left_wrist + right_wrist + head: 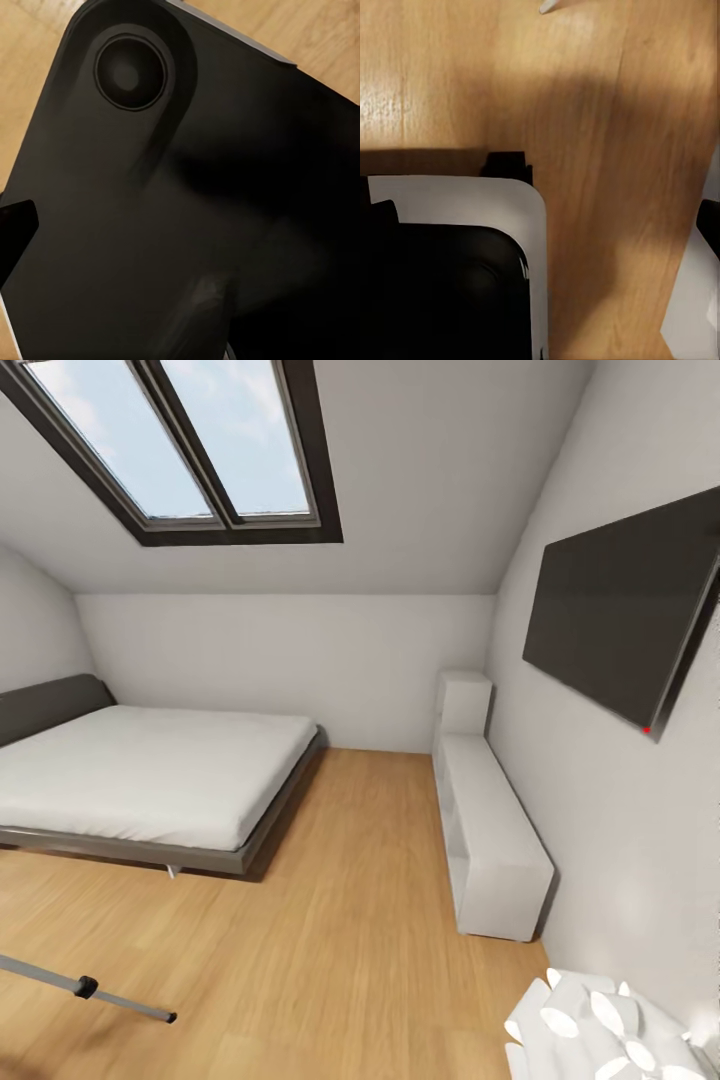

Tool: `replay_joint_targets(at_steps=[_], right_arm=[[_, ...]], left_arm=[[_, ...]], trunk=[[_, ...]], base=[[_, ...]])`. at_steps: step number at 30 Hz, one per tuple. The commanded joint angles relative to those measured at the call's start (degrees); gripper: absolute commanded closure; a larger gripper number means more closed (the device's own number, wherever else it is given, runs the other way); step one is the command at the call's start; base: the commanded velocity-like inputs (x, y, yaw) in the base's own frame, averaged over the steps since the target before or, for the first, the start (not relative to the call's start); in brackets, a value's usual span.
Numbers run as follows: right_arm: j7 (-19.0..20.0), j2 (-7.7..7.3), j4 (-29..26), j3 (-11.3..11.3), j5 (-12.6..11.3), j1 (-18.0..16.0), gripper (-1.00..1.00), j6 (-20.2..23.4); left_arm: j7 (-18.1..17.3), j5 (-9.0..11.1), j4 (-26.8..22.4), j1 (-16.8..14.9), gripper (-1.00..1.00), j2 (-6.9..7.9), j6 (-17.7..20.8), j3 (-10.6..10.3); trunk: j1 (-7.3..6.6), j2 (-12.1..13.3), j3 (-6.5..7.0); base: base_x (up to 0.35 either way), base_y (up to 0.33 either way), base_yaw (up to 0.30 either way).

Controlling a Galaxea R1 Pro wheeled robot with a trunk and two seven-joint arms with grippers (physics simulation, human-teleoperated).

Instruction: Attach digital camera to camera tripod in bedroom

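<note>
In the head view I face the bedroom, with its grey-framed white bed (150, 775), dark-framed skylight (190, 445) and black wall TV (625, 615). One slim silver leg of the camera tripod (85, 987), with a black joint and a black foot, slants in at the lower left; the rest of it is cut off. The digital camera is out of view. My left gripper (180, 240) hangs close over a black part of my own body, with one dark fingertip (15, 225) at the picture's edge. My right gripper (544, 217) is open and empty above the wood floor.
A low white cube shelf (490, 830) runs along the right wall under the TV. A white leafy object (600, 1030) sits at the lower right corner. Light wood floor (350, 920) stretches between the bed and the shelf. My black and white base (450, 277) shows below the right gripper.
</note>
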Motion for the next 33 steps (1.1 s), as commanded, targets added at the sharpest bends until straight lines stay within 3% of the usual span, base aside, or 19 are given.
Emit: replay_joint_targets(at_steps=[1,33], right_arm=[[0.1,-0.03,0.1,-0.5,0.6,-0.1,-1.0,0.1],[0.4,-0.04,0.1,-0.5,0.6,-0.1,-1.0,0.2]], left_arm=[[0.0,0.3,-0.1,0.0,-1.0,0.0,0.0,-0.1],[0.0,0.4,-0.1,0.0,-1.0,-0.05,0.0,0.0]], trunk=[[0.0,0.0,-0.05],[0.0,0.0,-0.05]], base=[[0.0,-0.037,0.0],[-0.022,-0.017,0.0]])
